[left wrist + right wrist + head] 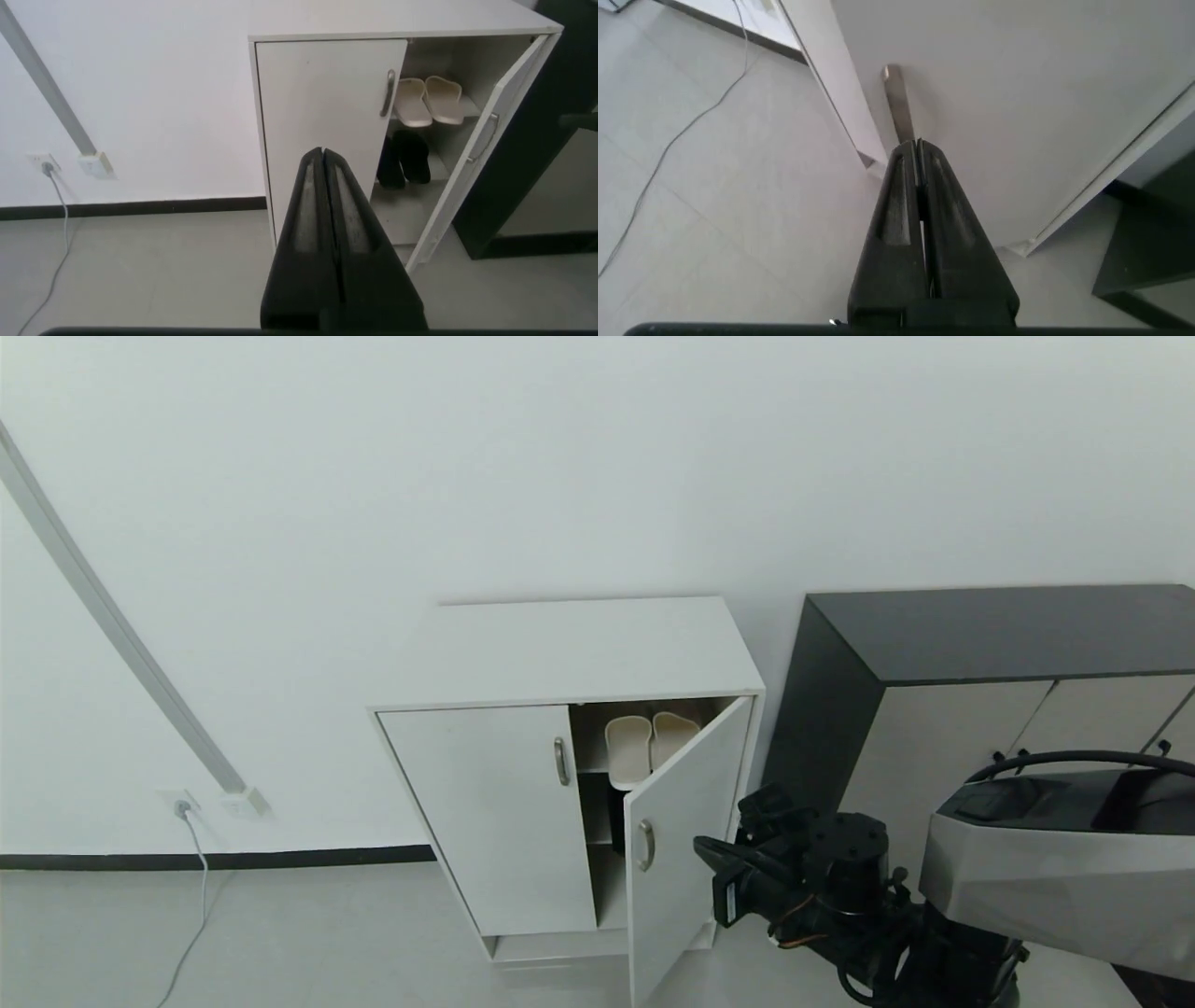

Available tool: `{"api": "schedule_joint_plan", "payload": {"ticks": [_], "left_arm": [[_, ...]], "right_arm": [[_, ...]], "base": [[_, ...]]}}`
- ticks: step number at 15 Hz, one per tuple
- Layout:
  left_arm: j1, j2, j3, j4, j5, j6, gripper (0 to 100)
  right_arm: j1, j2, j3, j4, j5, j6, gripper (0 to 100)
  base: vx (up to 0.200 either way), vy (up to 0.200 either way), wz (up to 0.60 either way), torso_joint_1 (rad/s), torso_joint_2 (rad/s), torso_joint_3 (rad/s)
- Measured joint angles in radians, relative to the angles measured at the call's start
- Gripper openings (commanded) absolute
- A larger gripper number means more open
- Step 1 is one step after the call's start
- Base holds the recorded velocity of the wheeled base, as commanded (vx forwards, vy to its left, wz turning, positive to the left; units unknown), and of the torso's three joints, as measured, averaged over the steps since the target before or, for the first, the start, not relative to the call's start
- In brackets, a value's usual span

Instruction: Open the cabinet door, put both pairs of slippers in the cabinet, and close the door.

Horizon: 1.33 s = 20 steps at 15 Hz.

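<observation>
The white cabinet [579, 649] stands against the wall with its left door [485, 812] closed and its right door [677, 840] swung partly open. Inside, a beige pair of slippers [649, 742] rests on the upper shelf. A black pair of slippers [404, 159] sits on the shelf below. My right gripper [702, 846] is shut and empty at the outer face of the right door, its tip just short of the door's metal handle [896, 98]. Farther back, facing the cabinet front, my left gripper [322, 154] is shut with nothing in it.
A dark cabinet [980, 635] stands close on the right of the white one. A wall socket with a grey cable [182, 805] is low on the wall at left, and the cable trails over the floor. A slanted conduit [112, 616] runs down the wall.
</observation>
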State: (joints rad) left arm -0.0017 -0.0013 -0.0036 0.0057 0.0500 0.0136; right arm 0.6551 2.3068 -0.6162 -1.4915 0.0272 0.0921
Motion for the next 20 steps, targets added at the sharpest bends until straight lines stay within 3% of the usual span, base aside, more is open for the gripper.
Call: {"api": "schedule_joint_plan", "payload": {"ticks": [9, 20], "left_arm": [[0.0, 0.0, 0.001, 0.0, -0.001, 0.0, 0], [0.0, 0.0, 0.0, 0.0, -0.001, -0.001, 0]], "right_arm": [[-0.009, -0.039, 0.053, 0.006, 0.003, -0.003, 0], [-0.021, -0.001, -0.126, 0.104, 0.002, -0.003, 0]], "base": [[0.022, 0.0, 0.0, 0.001, 0.0, 0.0], [0.0, 0.0, 0.0, 0.0, 0.0, 0.0]]}}
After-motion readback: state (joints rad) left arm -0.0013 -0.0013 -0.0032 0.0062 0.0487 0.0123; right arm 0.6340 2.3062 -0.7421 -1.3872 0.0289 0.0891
